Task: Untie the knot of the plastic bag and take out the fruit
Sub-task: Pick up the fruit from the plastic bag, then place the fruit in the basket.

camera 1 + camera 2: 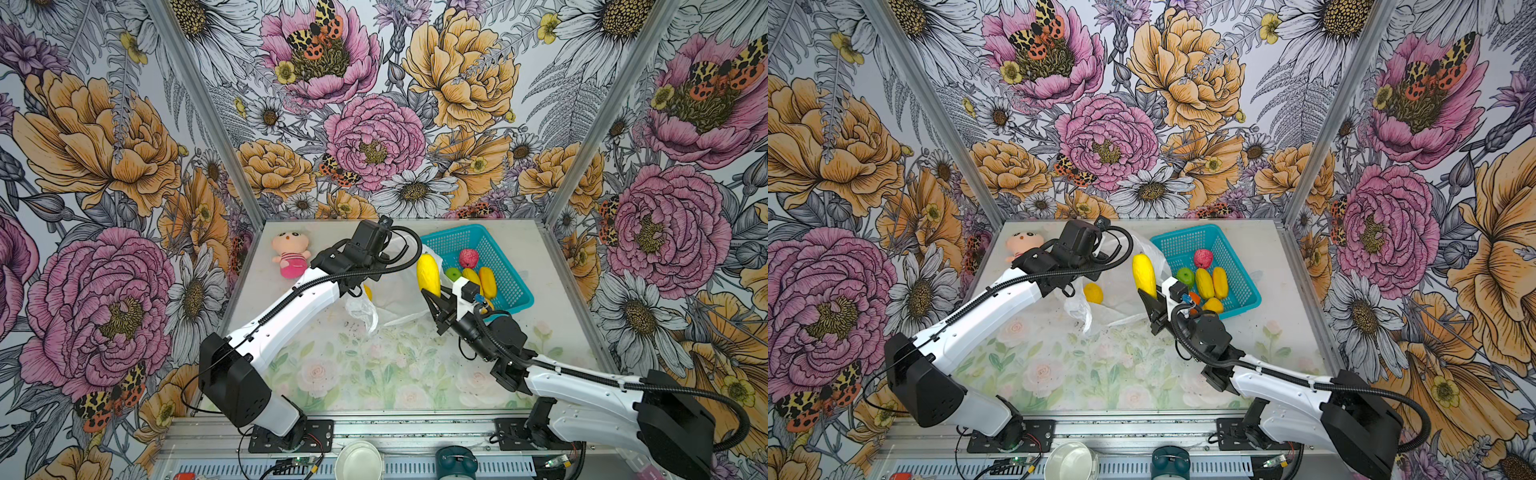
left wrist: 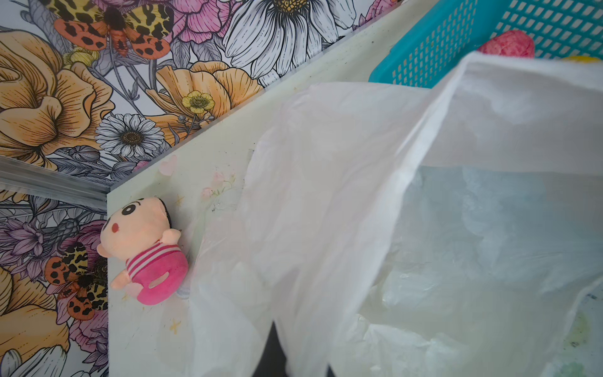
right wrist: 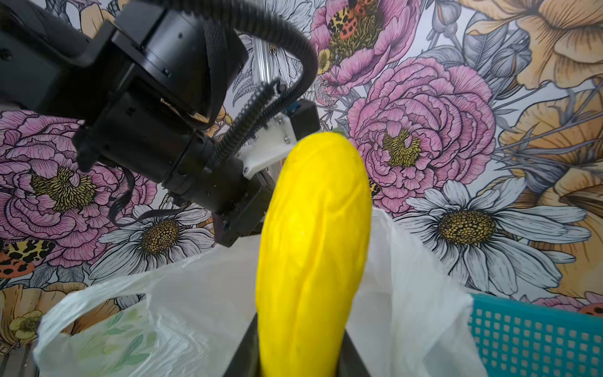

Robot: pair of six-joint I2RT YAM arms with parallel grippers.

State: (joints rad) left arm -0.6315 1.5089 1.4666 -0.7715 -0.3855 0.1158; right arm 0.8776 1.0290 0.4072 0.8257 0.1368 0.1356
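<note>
One long yellow fruit point(image 3: 313, 254) clamped upright in my right gripper point(image 1: 432, 297), low end pinched, over plastic bag point(image 1: 399, 299) beside teal basket point(image 1: 515, 309). Left gripper point(image 3: 233, 233) pinched shut on bag rim. Fruit looks light, smooth, top-heavy: may slip. Round yellow fruit point(image 1: 1093, 293) inside bag: grab across middle.
</note>
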